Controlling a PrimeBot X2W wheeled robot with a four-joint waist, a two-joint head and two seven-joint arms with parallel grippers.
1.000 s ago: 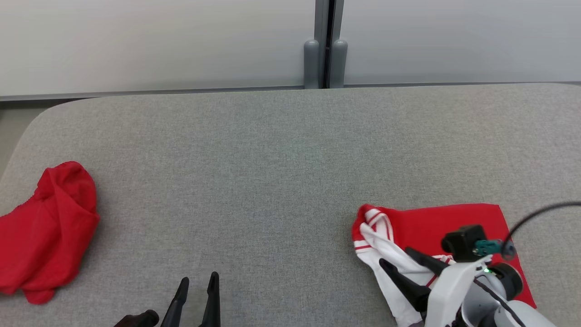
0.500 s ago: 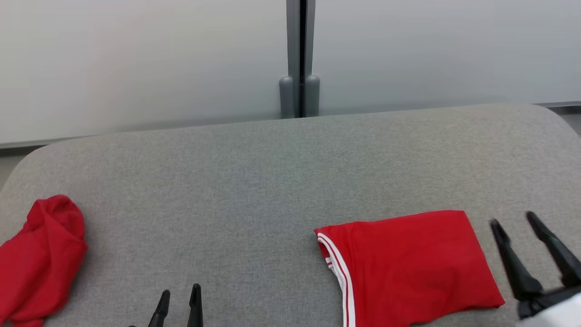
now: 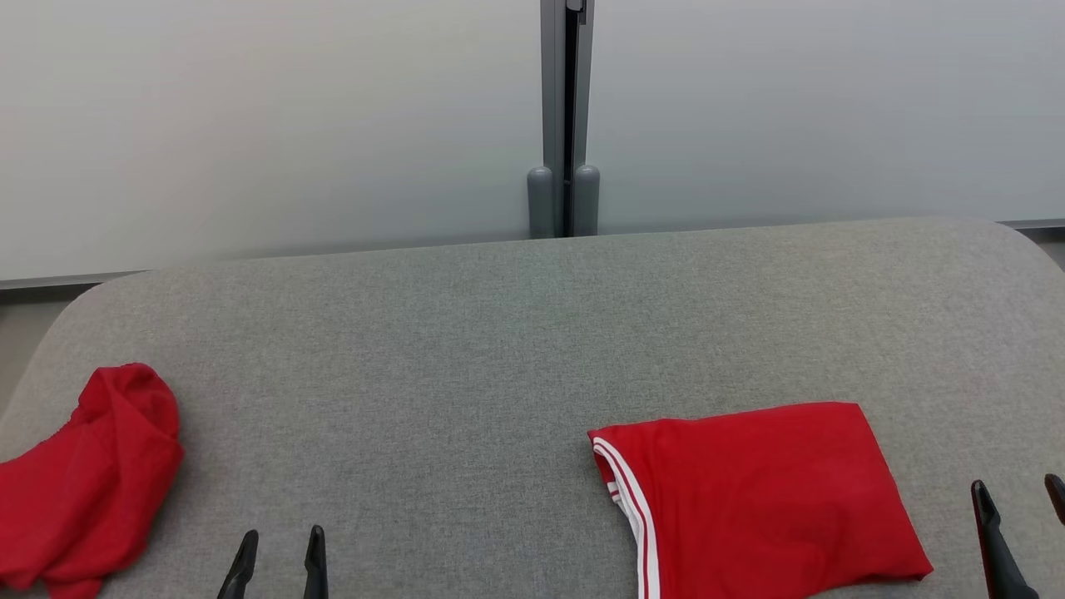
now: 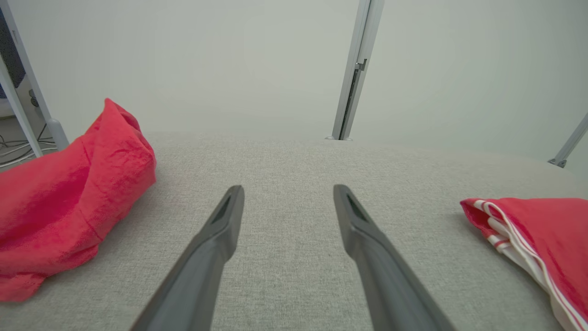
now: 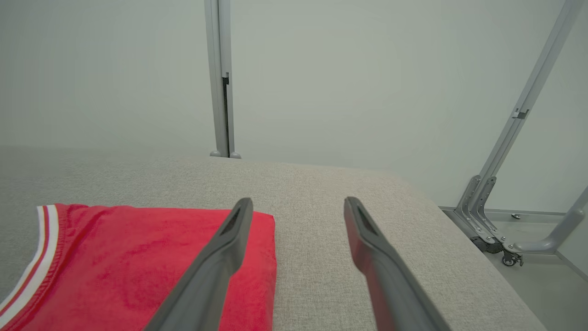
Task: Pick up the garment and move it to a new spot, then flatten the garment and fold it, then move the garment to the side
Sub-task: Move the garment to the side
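Logging for you: right gripper (image 3: 1017, 484) pulled off the folded red shirt (image 3: 757, 499), jaws apart and empty, as on the left gripper (image 3: 283, 534); task not finished yet.

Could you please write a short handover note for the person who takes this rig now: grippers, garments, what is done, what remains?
Left gripper: open, empty, near the table's front edge.
Right gripper: open, empty, just right of the folded garment.
Garment: red with white trim, flat on the table's right side.
Done: the fold.
Remaining: the move aside, possibly also the crumpled red garment at the far left.
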